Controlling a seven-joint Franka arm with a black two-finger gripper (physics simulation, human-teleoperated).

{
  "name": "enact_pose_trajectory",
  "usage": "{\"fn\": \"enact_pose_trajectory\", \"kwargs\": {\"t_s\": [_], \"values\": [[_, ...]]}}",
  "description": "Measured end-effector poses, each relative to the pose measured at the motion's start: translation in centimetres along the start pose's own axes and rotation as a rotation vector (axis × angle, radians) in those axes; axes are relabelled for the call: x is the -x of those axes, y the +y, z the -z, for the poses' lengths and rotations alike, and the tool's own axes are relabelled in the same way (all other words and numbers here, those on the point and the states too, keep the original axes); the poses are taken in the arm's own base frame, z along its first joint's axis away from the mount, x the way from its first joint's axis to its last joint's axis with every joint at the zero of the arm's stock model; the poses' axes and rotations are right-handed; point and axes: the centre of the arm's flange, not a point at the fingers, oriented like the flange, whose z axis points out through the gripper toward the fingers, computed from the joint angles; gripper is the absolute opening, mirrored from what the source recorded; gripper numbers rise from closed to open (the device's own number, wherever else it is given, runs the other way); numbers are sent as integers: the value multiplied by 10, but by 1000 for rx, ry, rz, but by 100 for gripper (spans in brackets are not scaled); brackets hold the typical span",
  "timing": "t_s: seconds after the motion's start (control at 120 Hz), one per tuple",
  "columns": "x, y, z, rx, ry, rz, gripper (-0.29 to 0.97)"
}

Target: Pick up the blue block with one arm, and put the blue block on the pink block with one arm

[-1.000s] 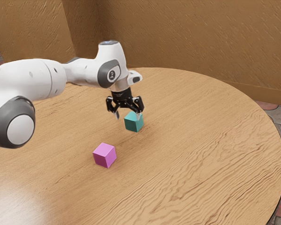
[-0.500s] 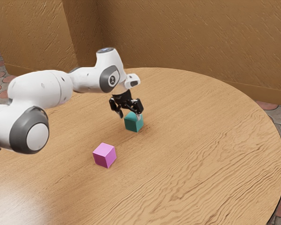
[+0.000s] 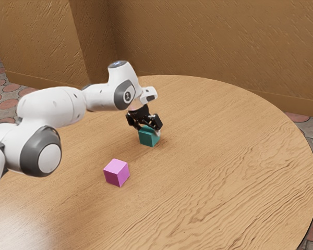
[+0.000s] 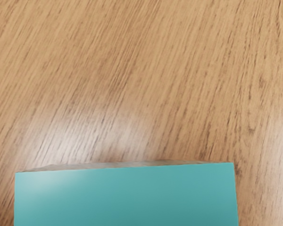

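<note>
The blue block [image 3: 148, 139], teal in colour, sits on the round wooden table [image 3: 229, 156] near its middle. My gripper [image 3: 147, 129] has come down right over it, open, with one finger on each side of the block's top. In the wrist view the same block [image 4: 127, 195] lies large and close just under my hand, its flat top face toward the camera. The pink block [image 3: 117, 172] rests on the table nearer the front, apart from the blue block and toward the exterior view's left of it.
Bare wood spreads to the exterior view's right of both blocks. The table's curved edge [image 3: 309, 156] runs along that side, with tiled floor [image 3: 310, 122] beyond. Textured brown walls [image 3: 214, 36] stand behind the table.
My hand has dropped from just above the blue block down onto it and shifted slightly toward the exterior view's right. The arm's elbow has swung forward. Neither block has moved.
</note>
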Motion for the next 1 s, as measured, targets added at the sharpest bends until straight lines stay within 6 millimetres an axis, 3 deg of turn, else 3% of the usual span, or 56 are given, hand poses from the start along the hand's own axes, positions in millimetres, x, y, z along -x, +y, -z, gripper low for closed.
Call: {"fn": "enact_pose_trajectory", "kwargs": {"t_s": [0.3, 0.5, 0.575, 0.642, 0.717, 0.775, 0.817, 0.875, 1.0], "values": [[2, -4, -15, 19, -3, 9, 68], [3, -6, -4, 13, 4, 6, 36], [10, -1, 18, 9, 0, 4, 32], [34, 11, 72, 1, -10, 6, 33], [97, 36, 137, -4, -38, 8, 35], [147, 49, 169, -17, -56, 9, 36], [182, 51, 179, -24, -77, 20, 36], [216, 50, 182, -31, -100, 42, 36], [235, 41, 164, -37, -147, 92, 37]]}}
